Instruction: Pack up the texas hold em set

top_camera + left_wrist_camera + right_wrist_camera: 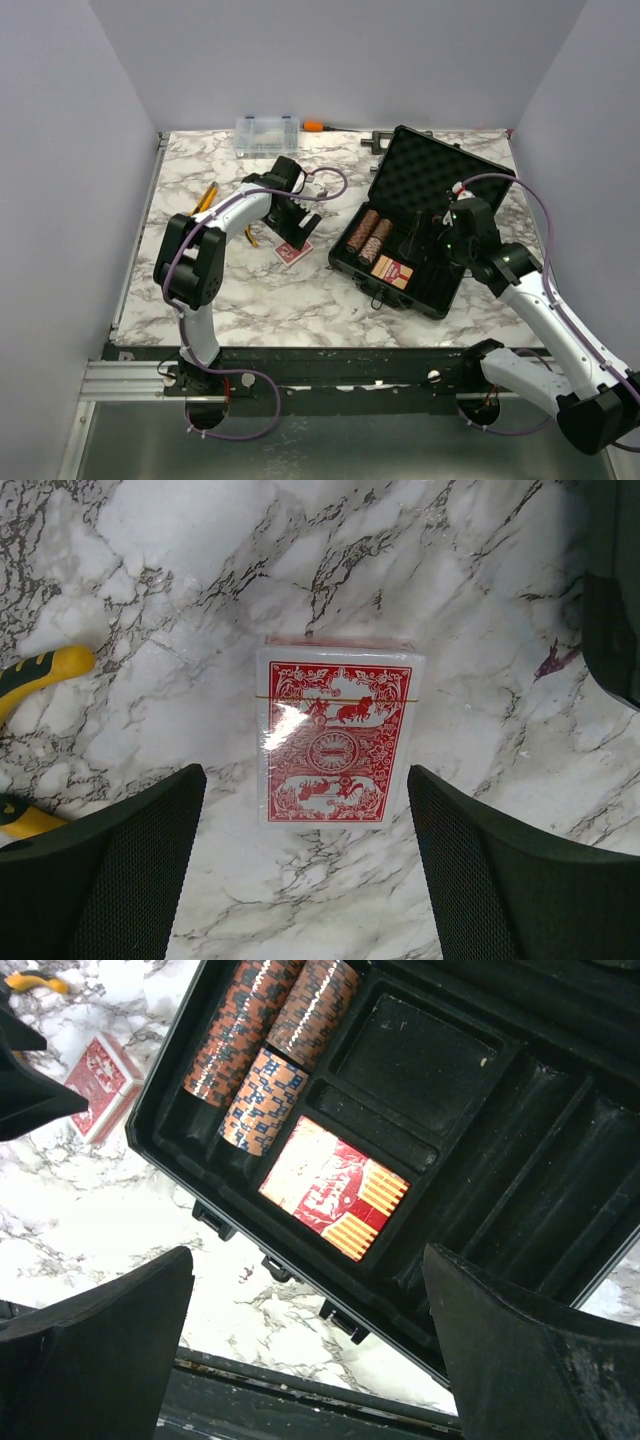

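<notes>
The black hard case [440, 180] lies open at the right of the table, lid raised. In it are brown-red chip rolls [370, 237] and a card deck [393, 271]; the right wrist view shows the rolls [262, 1040] and the deck [335, 1187] too. A red-backed deck [293, 253] lies flat on the marble left of the case; it is centred in the left wrist view [335, 742]. My left gripper [306, 875] is open, just above this deck, fingers either side. My right gripper [310, 1350] is open and empty above the case's front edge.
A small clear organizer box [267, 134] and an orange-handled screwdriver [318, 126] sit at the table's back edge. A yellow-handled tool [206, 197] lies left of the left arm, seen also in the left wrist view [40, 670]. The case latches [340, 1320] face the near edge.
</notes>
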Action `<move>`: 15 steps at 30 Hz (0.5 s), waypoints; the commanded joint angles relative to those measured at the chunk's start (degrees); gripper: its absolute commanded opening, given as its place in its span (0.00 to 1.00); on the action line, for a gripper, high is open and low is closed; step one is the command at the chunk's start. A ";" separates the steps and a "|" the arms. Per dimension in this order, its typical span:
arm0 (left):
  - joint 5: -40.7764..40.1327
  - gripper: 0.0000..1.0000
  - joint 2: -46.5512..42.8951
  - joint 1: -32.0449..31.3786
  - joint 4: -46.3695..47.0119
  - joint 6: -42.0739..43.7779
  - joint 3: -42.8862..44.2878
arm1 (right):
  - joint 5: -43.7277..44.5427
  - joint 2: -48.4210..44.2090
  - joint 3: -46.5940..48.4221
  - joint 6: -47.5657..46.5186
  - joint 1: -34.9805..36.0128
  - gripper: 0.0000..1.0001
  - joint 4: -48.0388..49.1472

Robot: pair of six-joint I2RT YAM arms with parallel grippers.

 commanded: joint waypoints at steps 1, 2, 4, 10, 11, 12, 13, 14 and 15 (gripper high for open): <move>3.58 0.82 2.14 0.43 -1.83 2.03 1.89 | -2.98 1.29 -0.26 -0.61 0.14 1.00 1.18; 3.68 0.82 2.44 0.47 -1.79 2.05 1.80 | -2.99 1.62 -0.28 -0.93 0.15 1.00 1.48; 3.52 0.82 3.11 0.47 -1.86 1.97 1.67 | -2.49 2.73 0.38 -1.86 0.16 1.00 1.41; 3.69 0.78 3.55 0.08 -1.78 0.30 1.91 | -2.02 4.47 0.45 -2.70 0.12 1.00 1.91; 3.54 0.78 3.31 -0.18 -1.63 0.29 1.66 | -2.11 4.56 0.43 -2.62 0.09 1.00 1.90; 2.97 0.78 3.25 -0.51 -1.40 0.28 1.34 | -2.11 4.71 0.27 -2.57 0.09 1.00 1.91; 2.17 0.78 3.32 -0.81 -1.22 0.28 1.10 | -2.16 4.74 0.10 -2.33 0.16 1.00 2.06; 1.45 0.78 3.55 -0.90 -1.14 0.28 0.94 | -2.17 4.72 -0.05 -2.05 0.14 1.00 2.18; 1.18 0.78 3.87 -1.08 -1.08 0.28 0.89 | -2.27 4.62 -0.29 -1.78 0.13 1.00 2.43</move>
